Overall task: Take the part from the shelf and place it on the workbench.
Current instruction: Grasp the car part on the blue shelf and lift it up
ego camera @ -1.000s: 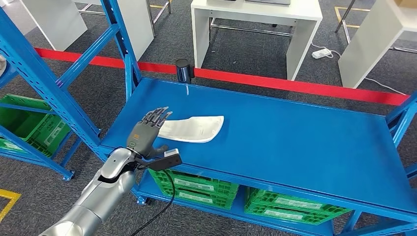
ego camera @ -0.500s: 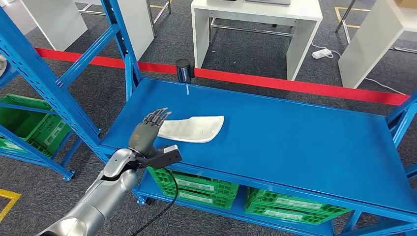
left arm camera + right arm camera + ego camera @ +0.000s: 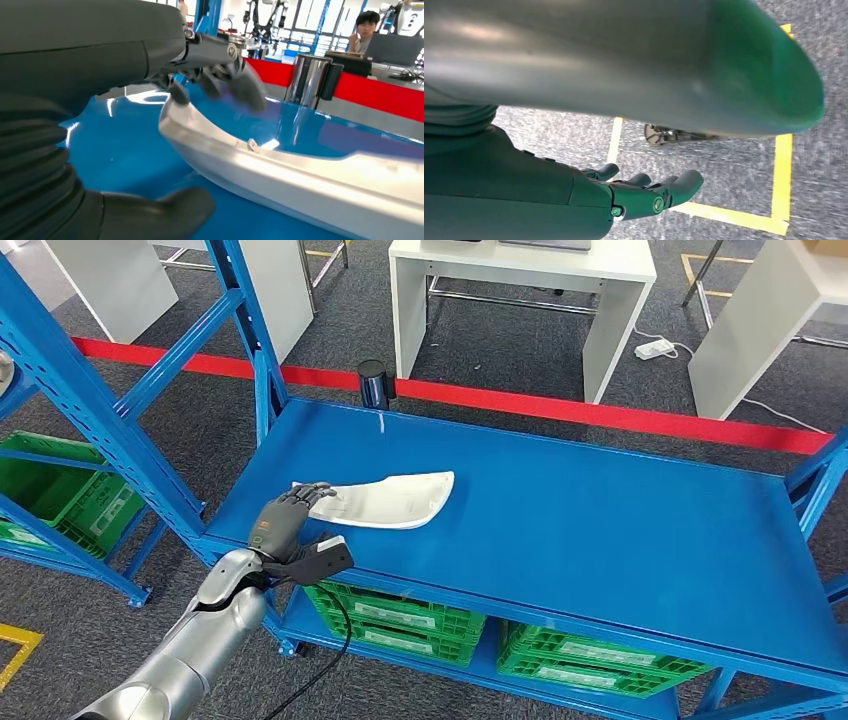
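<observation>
Spanning most of the head view, the blue shelf carries the white part flat on its left portion — green crates sit on the shelf beneath. Left hand is at the part's near end, fingers curled over its edge and thumb below, not yet gripping it. Right hand hangs over grey floor — fingers apart, holding nothing.

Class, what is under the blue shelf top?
Green crates sit on a lower tier beneath the shelf top. Their rear parts and contents are covered by it.
</observation>
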Tool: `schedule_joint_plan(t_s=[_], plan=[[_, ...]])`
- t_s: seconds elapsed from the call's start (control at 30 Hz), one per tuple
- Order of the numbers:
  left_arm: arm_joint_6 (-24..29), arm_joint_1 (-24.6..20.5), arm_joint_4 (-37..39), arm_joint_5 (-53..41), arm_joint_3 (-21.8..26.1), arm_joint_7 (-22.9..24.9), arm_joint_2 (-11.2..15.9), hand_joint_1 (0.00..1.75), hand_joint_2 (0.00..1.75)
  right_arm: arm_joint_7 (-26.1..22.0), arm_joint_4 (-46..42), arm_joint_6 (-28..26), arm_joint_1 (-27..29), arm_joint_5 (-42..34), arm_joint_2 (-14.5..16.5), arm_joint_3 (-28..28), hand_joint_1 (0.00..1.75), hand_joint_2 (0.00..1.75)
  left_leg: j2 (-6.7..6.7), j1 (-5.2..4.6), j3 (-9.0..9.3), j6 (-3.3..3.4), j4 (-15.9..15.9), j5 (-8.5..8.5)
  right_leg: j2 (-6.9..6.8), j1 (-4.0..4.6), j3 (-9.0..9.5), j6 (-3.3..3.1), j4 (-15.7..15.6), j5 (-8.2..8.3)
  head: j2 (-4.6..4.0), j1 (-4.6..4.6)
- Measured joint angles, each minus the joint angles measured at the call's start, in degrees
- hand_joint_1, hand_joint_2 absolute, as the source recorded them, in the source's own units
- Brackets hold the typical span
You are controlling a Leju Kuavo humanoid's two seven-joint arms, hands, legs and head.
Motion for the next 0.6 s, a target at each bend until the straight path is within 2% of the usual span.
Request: schedule_joint_plan(t_s=[0.6], plan=[[0.22,-0.34,1.07,-2.34,1.50,-1.41,0.80,1.75,1.75,-1.97,0.01,0.00,-0.02,0.54,0.04,0.00,0.00,0.00,0.01,0.00,0.10,0.00,-0.03,0.00,-0.01,0.00,0.08,0.00,0.00,0.00,0.00,0.00]])
